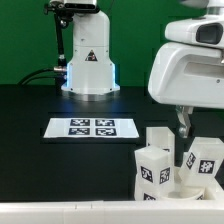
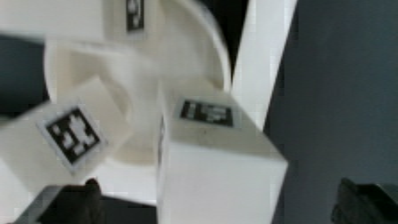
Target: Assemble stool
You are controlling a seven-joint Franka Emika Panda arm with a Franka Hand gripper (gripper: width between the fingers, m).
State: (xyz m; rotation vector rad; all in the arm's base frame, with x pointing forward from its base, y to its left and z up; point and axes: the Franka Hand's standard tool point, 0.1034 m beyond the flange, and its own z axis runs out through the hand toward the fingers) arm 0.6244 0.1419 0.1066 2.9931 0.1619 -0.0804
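Near the exterior view's lower right, the stool's chunky white plastic legs [image 1: 158, 165] with square tags stand up from the round white seat [image 2: 134, 100], apparently socketed. Above them the gripper [image 1: 183, 127] hangs with jaws spread either side of one leg [image 2: 217, 150], placed to grasp or turn it.

White Franka arm [image 1: 185, 70] with rounded glossy shells; white base [image 1: 89, 60] bearing a black triangle marking and blue light ring.

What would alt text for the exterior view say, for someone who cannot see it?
A white robot arm reaches down over a cluster of chunky white stool legs with black-and-white square tags, at the exterior view's lower right. On the black table lies the marker board; the arm's base stands behind it.
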